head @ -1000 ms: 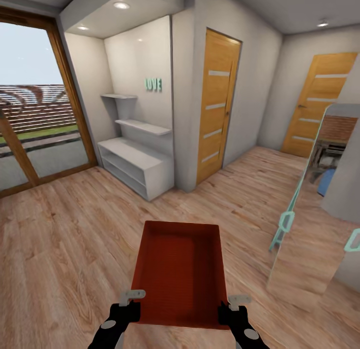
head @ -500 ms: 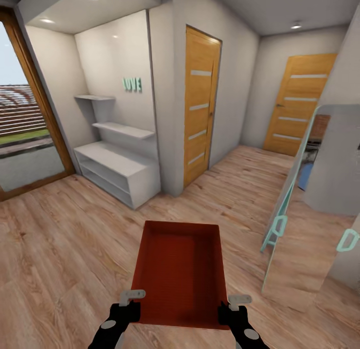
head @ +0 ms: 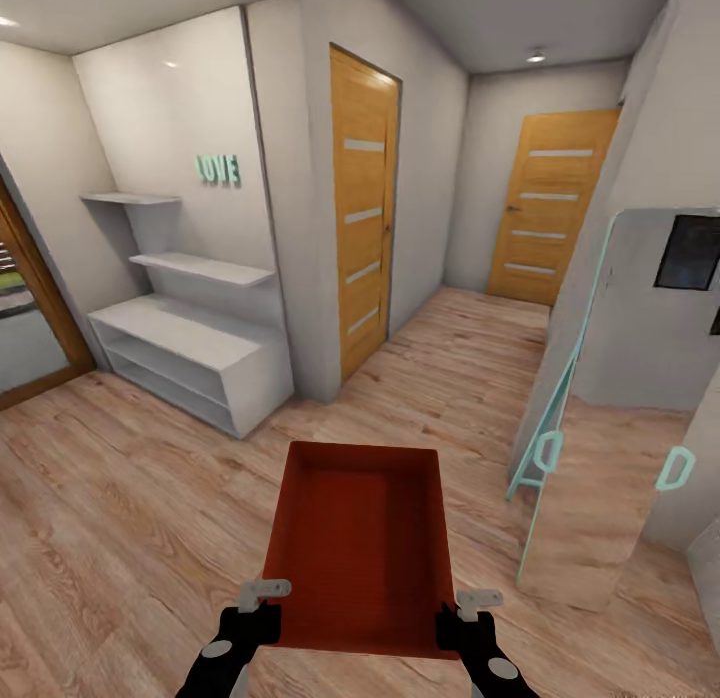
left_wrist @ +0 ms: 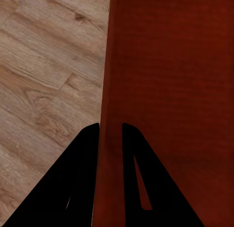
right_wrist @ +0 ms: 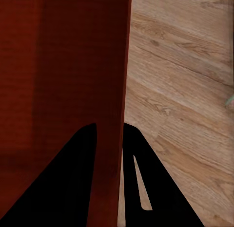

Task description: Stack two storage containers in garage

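Left hand (head: 262,590) clamped on the left wall of the storage container (head: 358,543), one finger each side of the wall; confirmed in wrist view (left_wrist: 110,132). Right hand (head: 470,603) gripping the right wall likewise (right_wrist: 108,132). Container held level above the wood-plank floor (head: 120,518), open top up, facing a hallway with two wooden doors (head: 362,208).

Matt rust-red storage container (head: 360,538), faintly ribbed; grainy wood-plank floor (head: 120,518); smooth white shelving (head: 190,353); varnished wooden doors (head: 365,208).
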Motion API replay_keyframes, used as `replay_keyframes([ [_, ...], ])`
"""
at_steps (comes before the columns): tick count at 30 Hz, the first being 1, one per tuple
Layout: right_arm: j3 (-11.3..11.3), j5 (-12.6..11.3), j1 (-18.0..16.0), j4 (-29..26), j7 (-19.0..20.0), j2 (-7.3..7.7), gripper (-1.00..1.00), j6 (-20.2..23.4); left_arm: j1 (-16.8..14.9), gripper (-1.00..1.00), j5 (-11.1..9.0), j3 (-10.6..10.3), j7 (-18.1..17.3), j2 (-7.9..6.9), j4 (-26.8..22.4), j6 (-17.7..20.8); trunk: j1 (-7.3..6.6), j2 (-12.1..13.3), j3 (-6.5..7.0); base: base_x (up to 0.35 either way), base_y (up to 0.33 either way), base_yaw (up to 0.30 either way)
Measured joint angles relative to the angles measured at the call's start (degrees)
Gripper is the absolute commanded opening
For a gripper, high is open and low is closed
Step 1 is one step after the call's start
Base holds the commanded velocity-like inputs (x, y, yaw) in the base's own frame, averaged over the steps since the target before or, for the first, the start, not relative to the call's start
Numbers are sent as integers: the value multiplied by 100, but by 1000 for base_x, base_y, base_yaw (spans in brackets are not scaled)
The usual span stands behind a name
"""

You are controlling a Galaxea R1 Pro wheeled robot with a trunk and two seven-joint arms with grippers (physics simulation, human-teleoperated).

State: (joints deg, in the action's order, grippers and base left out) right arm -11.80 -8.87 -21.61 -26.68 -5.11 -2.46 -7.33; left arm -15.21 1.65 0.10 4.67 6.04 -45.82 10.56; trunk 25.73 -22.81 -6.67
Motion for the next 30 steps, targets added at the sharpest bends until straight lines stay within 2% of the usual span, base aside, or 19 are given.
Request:
replay_keyframes([
  [11,-1,-2,0,1,0,0,-100,0,0,-100,-5,-5,3,-2,-1,1,1,0,0,198,271,-233],
  [23,-1,-2,0,1,0,0,-100,0,0,-100,-4,-5,5,-1,-1,1,0,0,0,168,283,-65],
  [30,-3,-8,0,0,-4,0,-100,0,-1,-100,5,5,-4,1,2,-2,-1,0,0,310,24,-258],
])
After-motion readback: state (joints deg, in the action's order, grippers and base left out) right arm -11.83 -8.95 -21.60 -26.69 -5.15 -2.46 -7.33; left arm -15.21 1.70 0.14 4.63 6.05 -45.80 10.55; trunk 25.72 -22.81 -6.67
